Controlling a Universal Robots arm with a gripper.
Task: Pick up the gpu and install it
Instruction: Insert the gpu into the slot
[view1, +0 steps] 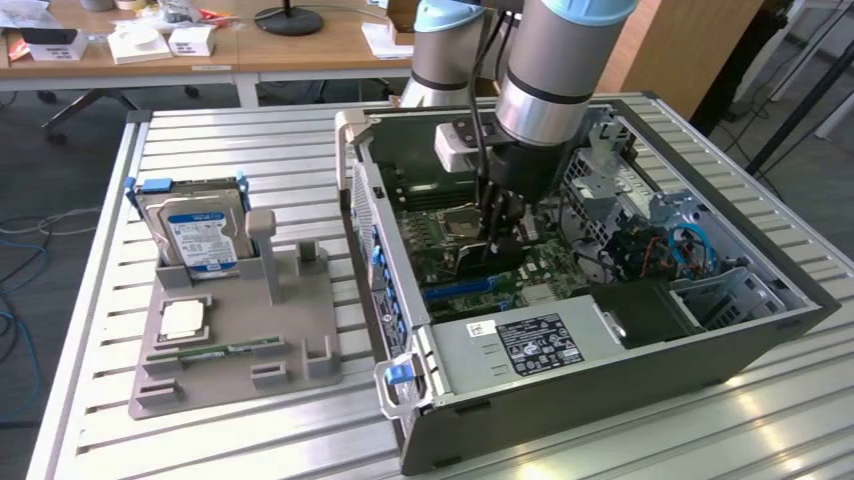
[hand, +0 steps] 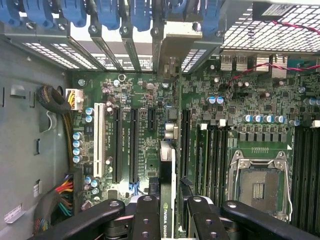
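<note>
I have the hand (view1: 501, 235) down inside the open case (view1: 747, 335), its fingers (hand: 147, 220) pinching the gpu (view1: 487, 262) by its two faces. The gpu stands on edge over the motherboard (hand: 145, 100). In the wrist view it runs edge-on (hand: 167, 165) from the hand to the case's rear wall, where its bracket (hand: 170, 45) sits among the blue clips (hand: 107, 12). I cannot tell whether its lower edge touches the board.

Room is tight. On one side of the card lie two long black slots (hand: 125, 145), on the other the memory slots (hand: 210, 150) and the empty CPU socket (hand: 257, 185). The power supply (view1: 527, 345) fills the case's near end, and the drive cage (view1: 627, 195) stands just beside the arm.

The case lies along the counter's (view1: 200, 140) edge at the exterior view's right. Towards the opposite edge is a grey tray (view1: 314, 340) holding an upright hard drive (view1: 200, 235), a CPU (view1: 183, 318) and a memory stick (view1: 214, 352). Bare counter lies between tray and case.
</note>
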